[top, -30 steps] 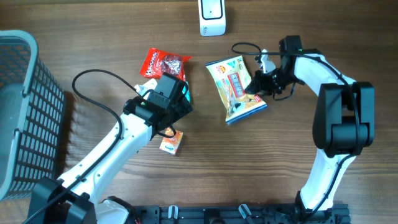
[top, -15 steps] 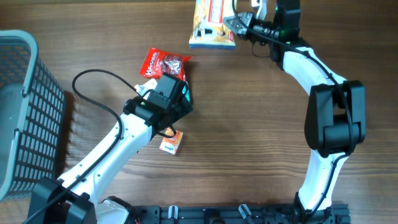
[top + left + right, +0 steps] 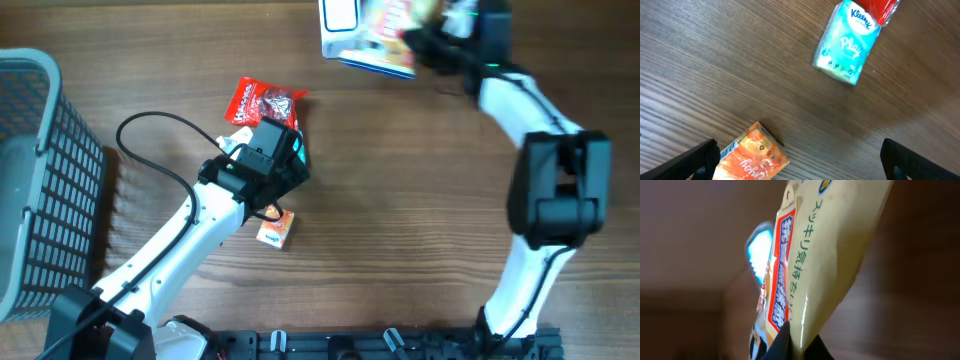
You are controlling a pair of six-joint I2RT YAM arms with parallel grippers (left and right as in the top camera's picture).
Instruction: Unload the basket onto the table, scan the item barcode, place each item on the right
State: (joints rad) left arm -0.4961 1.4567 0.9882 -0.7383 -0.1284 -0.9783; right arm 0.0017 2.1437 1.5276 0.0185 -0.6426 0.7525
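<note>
- Right jaws pinch the yellow printed snack bag (image 3: 385, 32) over the white boxy scanner (image 3: 335, 20), at the wooden worktop's (image 3: 420, 220) far edge
- Left jaws spread, empty
- Risk: the limp bag sags or slips, hiding its barcode

Brown wooden table (image 3: 400, 230), grey mesh basket (image 3: 62, 200) at the left edge, red snack packet (image 3: 262, 102) left of centre, teal Kleenex tissue pack (image 3: 847, 45) touching its near end, small orange packet (image 3: 277, 230) nearer, apart from both.
</note>
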